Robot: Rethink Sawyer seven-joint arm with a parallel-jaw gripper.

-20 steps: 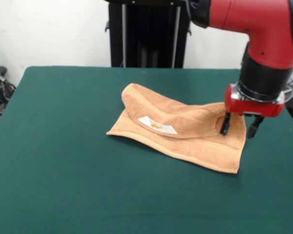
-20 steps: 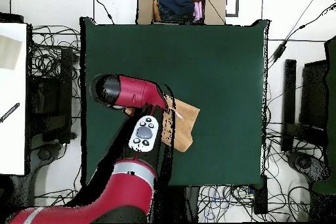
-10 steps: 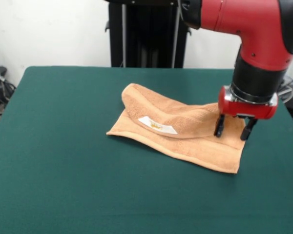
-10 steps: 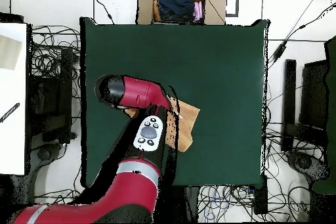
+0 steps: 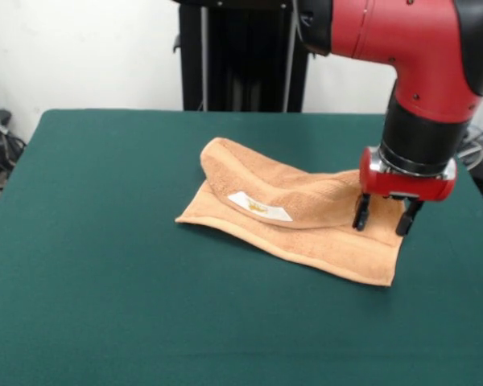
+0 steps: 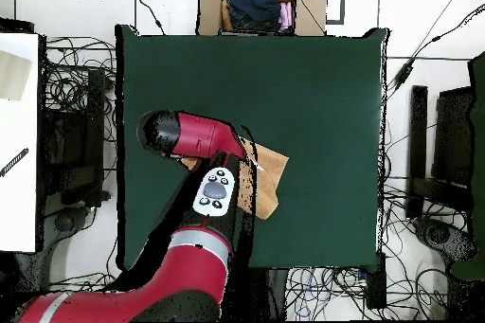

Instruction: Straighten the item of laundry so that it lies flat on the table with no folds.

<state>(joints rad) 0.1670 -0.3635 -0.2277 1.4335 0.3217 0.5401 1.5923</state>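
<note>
one folded towel on green table; fingers apart over its edge

Bare table surrounds the folded towel; only its raised fold obstructs.

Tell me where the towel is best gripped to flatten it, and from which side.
Probably the folded-over upper layer of the towel, at its end under the open gripper, taken from straight above. That flap lies doubled over the lower layer, its white label facing the front camera, so pinching its edge there and drawing it back should unfold it.
</note>
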